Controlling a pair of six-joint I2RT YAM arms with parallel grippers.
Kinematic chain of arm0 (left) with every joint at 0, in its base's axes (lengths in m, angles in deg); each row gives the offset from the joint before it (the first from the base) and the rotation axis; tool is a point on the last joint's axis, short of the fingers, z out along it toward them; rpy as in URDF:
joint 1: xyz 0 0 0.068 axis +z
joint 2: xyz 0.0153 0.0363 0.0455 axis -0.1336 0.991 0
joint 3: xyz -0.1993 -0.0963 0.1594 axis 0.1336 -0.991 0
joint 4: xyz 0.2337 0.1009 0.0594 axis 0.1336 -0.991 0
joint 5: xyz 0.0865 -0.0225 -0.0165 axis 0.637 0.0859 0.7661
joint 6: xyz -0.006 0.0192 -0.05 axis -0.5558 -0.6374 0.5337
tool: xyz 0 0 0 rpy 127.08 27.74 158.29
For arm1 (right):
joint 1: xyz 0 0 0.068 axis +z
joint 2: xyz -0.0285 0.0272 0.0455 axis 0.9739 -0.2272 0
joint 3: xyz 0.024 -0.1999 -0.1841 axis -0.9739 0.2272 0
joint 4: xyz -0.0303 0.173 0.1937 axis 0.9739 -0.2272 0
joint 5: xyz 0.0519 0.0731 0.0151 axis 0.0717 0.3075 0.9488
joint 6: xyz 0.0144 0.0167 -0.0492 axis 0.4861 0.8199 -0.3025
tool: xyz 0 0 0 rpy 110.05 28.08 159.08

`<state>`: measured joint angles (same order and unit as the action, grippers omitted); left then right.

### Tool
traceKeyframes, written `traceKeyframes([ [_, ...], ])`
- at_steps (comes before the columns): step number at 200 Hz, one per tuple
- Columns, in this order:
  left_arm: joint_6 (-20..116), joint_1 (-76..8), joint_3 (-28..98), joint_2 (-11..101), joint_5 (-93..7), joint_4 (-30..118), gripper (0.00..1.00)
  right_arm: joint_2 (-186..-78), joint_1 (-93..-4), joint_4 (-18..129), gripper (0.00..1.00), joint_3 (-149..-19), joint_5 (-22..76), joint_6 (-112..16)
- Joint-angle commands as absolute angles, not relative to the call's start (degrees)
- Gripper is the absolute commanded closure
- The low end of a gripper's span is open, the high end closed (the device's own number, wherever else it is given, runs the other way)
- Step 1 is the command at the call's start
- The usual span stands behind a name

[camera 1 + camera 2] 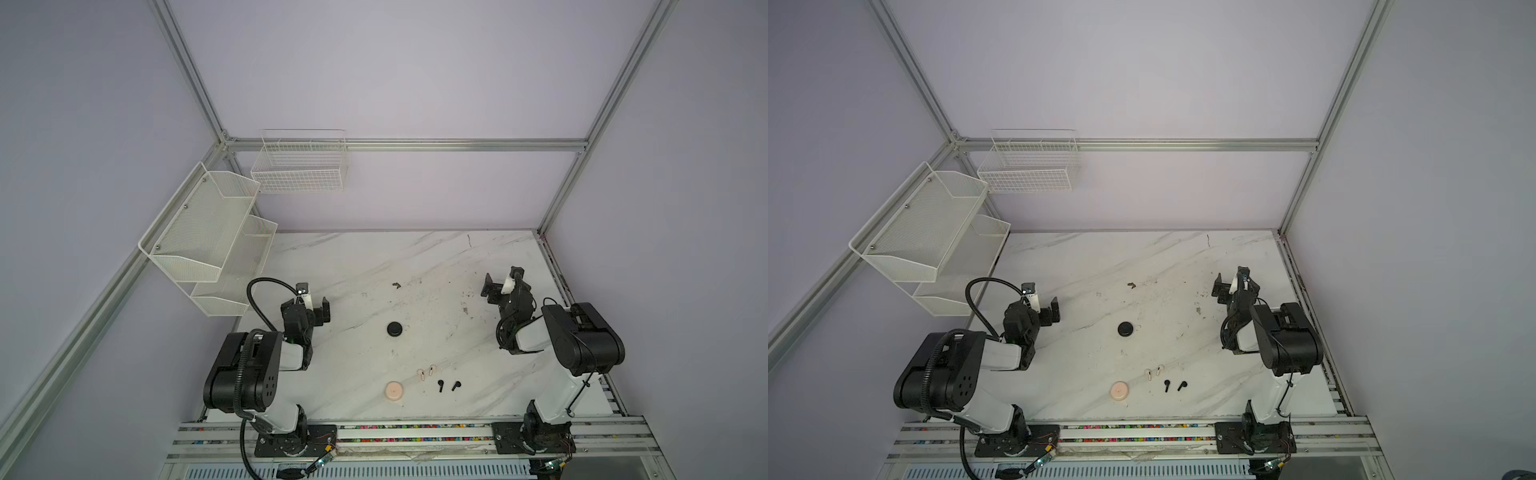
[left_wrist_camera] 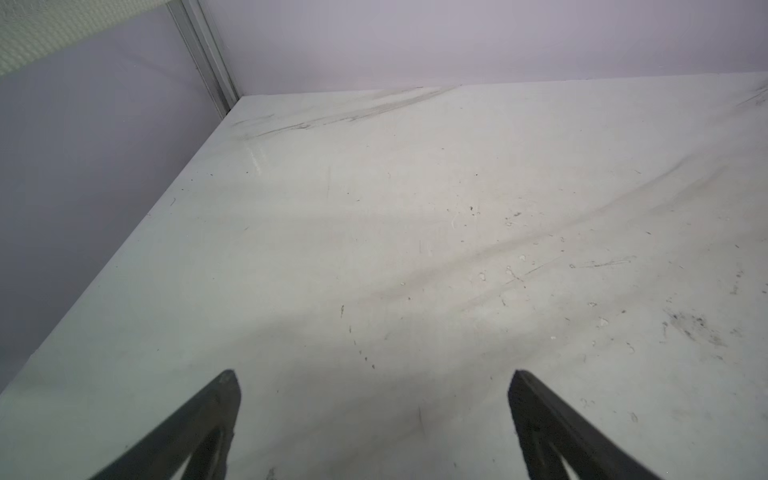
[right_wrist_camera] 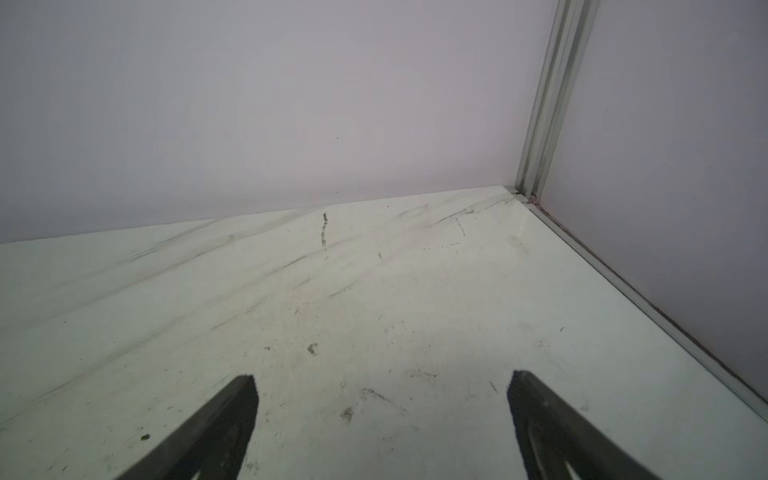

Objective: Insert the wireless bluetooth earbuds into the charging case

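Four tiny earbuds lie near the table's front edge in both top views: two pale pink ones and two black ones. A round pale pink charging case sits just left of them. A round black case rests at mid-table. My left gripper hovers open at the left, well away from all of these. Far to the right my right gripper is open too. Both wrist views show only bare tabletop between the fingers.
A white mesh shelf and a wire basket hang on the walls at the back left. Aluminium frame posts stand in the corners. The marble table carries dark stains near its middle.
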<state>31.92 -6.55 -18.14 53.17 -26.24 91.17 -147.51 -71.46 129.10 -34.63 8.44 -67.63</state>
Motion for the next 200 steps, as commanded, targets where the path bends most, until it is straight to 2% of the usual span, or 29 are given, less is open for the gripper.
traceKeyframes([
  [1, 32.6, -6.4, -15.1, 52.9, -26.4, 93.6, 0.0, -146.6, -71.7, 130.4, 0.03, -35.3, 9.2, -68.3],
  [28, 31.7, -8.2, -15.1, 52.8, -22.8, 93.6, 0.0, -146.4, -71.8, 131.1, 0.03, -34.9, 9.0, -68.8],
  [188, 31.7, -8.3, -15.2, 52.8, -22.7, 93.8, 0.0, -146.5, -71.7, 131.0, 0.03, -34.9, 8.9, -68.9],
  [200, 31.5, -9.2, -15.5, 52.6, -18.5, 94.7, 0.0, -146.1, -71.7, 131.6, 0.03, -34.7, 7.9, -68.9],
])
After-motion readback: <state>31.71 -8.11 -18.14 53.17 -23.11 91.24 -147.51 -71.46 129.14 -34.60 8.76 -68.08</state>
